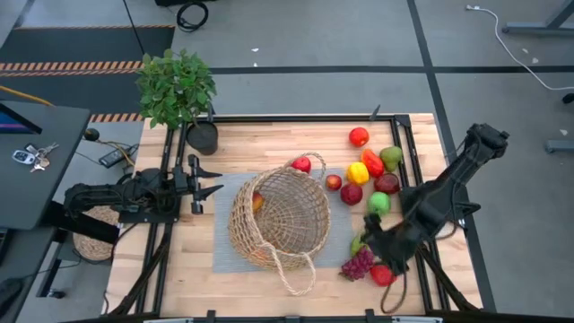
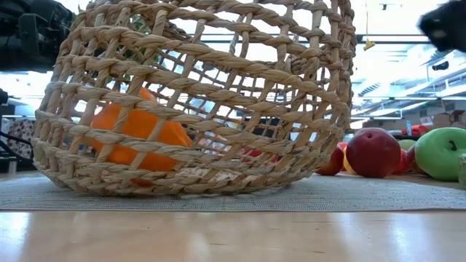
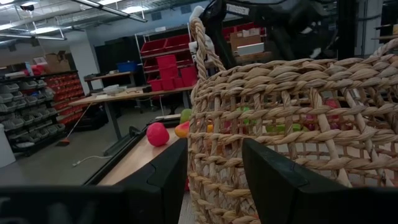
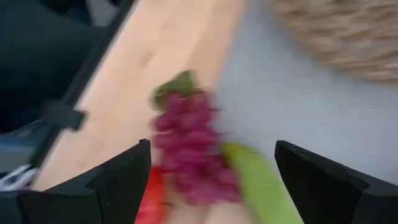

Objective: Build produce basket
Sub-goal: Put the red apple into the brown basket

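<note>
Basket (image 1: 280, 218), coarse tan wicker with looped handles, stands upright on a grey mat (image 1: 226, 256), an orange (image 2: 135, 135) inside. Right claw (image 1: 377, 244) hangs spread wide just above bumpy purple grapes (image 4: 186, 149) and a smooth cucumber (image 4: 258, 183). Left claw (image 1: 202, 184), spread, faces the basket's woven wall.
</note>
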Robot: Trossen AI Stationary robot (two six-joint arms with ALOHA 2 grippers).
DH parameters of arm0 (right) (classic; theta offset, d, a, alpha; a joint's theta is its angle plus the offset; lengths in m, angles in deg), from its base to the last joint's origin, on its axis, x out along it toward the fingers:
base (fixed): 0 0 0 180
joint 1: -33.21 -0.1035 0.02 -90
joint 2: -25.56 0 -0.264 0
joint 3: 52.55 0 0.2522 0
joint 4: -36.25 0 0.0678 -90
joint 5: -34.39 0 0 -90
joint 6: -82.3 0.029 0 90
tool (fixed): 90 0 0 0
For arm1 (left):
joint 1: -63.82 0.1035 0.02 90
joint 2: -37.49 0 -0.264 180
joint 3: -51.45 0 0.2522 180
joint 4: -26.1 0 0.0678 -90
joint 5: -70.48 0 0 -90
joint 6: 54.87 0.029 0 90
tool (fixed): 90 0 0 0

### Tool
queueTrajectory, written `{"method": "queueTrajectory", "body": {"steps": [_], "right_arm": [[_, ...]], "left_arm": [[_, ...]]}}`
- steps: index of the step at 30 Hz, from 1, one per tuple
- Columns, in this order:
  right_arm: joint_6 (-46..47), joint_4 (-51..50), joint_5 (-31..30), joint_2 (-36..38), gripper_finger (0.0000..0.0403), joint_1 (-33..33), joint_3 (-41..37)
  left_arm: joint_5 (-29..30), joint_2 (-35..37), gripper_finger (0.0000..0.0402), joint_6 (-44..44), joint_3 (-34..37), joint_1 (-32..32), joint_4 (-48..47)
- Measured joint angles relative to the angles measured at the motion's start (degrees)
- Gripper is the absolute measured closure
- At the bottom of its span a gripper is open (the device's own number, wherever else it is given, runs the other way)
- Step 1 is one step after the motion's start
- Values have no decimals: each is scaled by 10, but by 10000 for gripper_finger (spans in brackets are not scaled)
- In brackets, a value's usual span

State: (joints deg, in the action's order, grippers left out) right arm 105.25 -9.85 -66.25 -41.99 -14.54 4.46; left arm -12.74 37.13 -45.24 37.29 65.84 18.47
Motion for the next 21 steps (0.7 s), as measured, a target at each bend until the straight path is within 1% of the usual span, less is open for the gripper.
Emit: {"method": "queueTrajectory", "body": {"steps": [6, 9, 11, 16, 18, 21], "right_arm": [[50, -4, 2, -67, 57, -92, 18], [42, -2, -5, -104, 57, -131, 41], [29, -1, -28, -124, 57, -151, 52], [3, -21, -103, -157, 52, -174, 55], [4, -25, -107, -165, 46, -175, 55], [16, -24, -93, -173, 33, -175, 55]], "left_arm": [[0, 0, 241, 0, 0, 0, 0], [0, 0, 241, 0, 0, 0, 0], [0, 0, 241, 0, 0, 0, 0], [0, 0, 241, 0, 0, 0, 0], [0, 0, 241, 0, 0, 0, 0], [0, 0, 241, 0, 0, 0, 0]]}}
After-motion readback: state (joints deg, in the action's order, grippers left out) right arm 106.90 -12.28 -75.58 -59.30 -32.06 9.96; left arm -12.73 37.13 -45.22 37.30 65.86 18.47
